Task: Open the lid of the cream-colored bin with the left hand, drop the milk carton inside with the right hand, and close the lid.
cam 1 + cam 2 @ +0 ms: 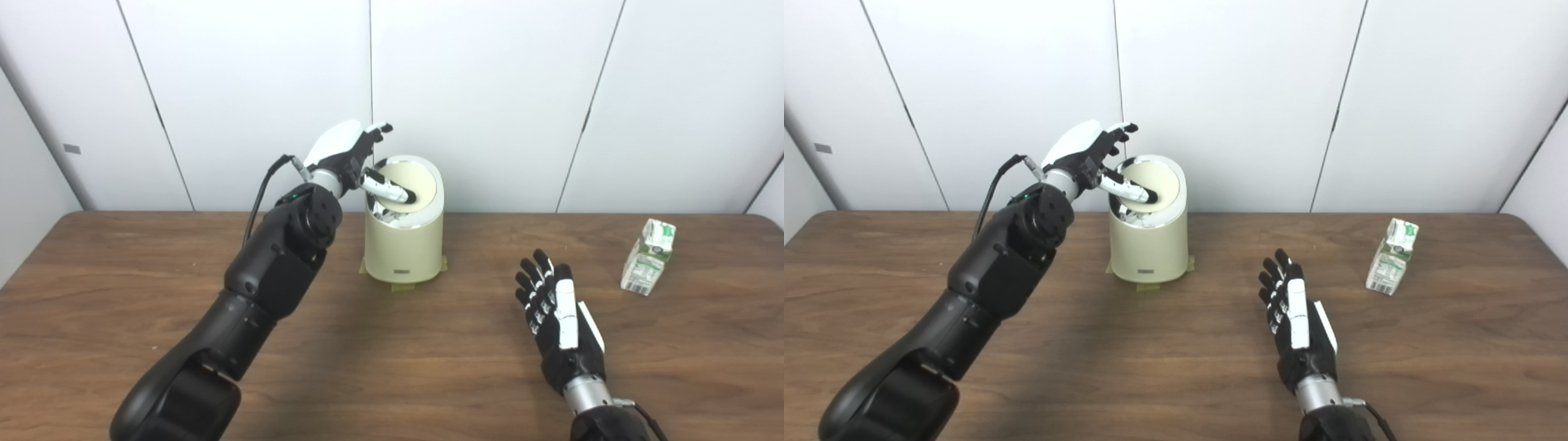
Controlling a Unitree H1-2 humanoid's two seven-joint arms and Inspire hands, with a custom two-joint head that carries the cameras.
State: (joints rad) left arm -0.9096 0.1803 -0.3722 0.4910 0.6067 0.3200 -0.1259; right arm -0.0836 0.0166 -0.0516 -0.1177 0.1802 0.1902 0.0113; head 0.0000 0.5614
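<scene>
On the bin (403, 245), our left hand (352, 156) presses the tilted lid (411, 184); we risk slipping. Right hand (560, 318) fingers spread.

The left hand (349, 156) covers the near-left part of the lid (416, 187), but its fingers do not grip the edge. The bin's (404, 245) interior stays hidden. Print on the milk carton (649, 257) is too small to read — both arms are cut off at the bottom edge.
</scene>
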